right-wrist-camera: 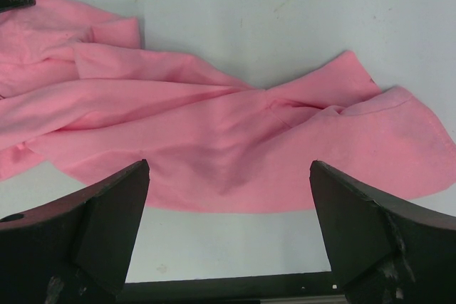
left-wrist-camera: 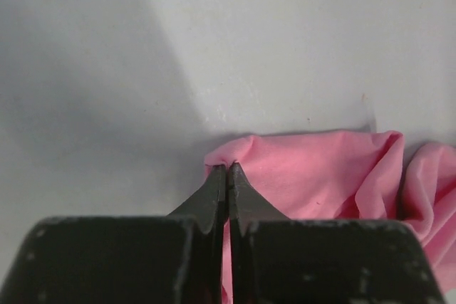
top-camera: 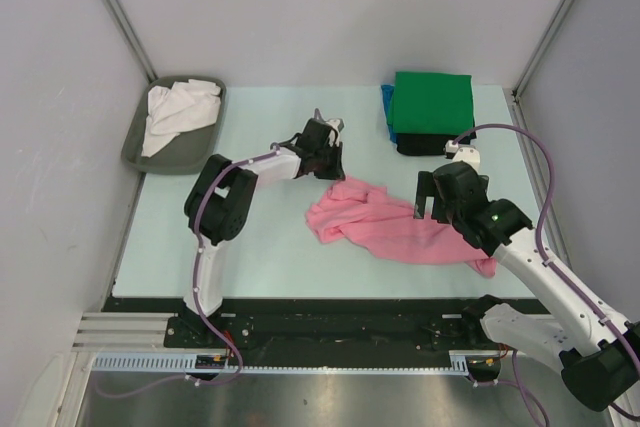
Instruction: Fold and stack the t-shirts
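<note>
A pink t-shirt (top-camera: 390, 222) lies crumpled in the middle of the table. My left gripper (top-camera: 335, 169) is at its far left corner. In the left wrist view that gripper (left-wrist-camera: 226, 169) is shut, with a fold of the pink t-shirt (left-wrist-camera: 320, 176) pinched between its tips. My right gripper (top-camera: 430, 209) hovers over the right part of the shirt. In the right wrist view it (right-wrist-camera: 229, 165) stands wide open above the pink t-shirt (right-wrist-camera: 214, 126), with nothing between its fingers. A folded green t-shirt (top-camera: 432, 102) tops a stack over a blue one (top-camera: 387, 107) and a black one (top-camera: 420, 145).
A grey tray (top-camera: 135, 152) at the back left holds a crumpled white t-shirt (top-camera: 175, 112). Grey walls close the table on the left, the back and the right. The folded stack sits at the back right, just behind my right arm.
</note>
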`<state>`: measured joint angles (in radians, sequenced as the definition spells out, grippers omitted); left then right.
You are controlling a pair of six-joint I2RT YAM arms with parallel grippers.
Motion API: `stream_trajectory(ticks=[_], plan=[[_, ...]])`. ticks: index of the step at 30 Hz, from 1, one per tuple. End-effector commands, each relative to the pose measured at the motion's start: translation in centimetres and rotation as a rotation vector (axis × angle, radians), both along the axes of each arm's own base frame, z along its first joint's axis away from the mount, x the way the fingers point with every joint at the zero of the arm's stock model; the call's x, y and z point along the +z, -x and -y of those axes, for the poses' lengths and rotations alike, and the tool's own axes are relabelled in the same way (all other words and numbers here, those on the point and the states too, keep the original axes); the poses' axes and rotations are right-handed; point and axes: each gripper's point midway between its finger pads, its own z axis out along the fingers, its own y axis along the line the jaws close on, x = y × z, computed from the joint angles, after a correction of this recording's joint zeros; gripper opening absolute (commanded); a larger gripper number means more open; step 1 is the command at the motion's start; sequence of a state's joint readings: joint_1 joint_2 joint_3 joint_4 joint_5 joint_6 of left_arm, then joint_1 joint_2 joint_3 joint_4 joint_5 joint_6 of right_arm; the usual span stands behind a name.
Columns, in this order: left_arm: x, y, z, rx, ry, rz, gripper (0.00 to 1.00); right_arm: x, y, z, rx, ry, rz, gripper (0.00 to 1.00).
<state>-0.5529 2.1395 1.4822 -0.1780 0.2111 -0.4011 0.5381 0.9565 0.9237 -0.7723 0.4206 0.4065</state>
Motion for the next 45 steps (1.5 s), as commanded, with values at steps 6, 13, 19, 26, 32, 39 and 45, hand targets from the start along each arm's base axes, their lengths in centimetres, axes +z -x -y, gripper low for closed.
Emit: stream_trajectory(ticks=[6,13,19,26,32,39,45], plan=[[11.5,-0.8,-1.3,0.022,0.142,0.19,0.0,0.6,-0.6,0.0,-0.008,-0.011,0.035,1.0],[27.3,2.0,-3.2,0.01,0.275,0.44,0.0,1.5,-0.6,-0.5,-0.002,-0.059,0.067,0.99],[31.5,5.0,-4.5,-0.018,0.296,0.471,0.0,1.7,-0.4,-0.7,0.008,-0.078,0.072,1.0],[26.7,7.5,-8.6,0.095,0.171,0.424,0.0,2.3,0.1,-0.1,0.001,-0.071,0.089,1.0],[26.9,9.5,-12.2,0.213,0.115,0.443,0.0,1.4,-0.7,1.4,-0.081,0.01,0.079,1.0],[30.7,12.9,-16.6,0.319,0.098,0.499,0.0,-2.2,-3.2,-0.1,-0.126,0.015,-0.002,1.0],[31.5,14.8,-19.1,0.358,0.099,0.517,0.0,-5.3,-6.6,2.6,-0.316,0.013,-0.034,1.0]])
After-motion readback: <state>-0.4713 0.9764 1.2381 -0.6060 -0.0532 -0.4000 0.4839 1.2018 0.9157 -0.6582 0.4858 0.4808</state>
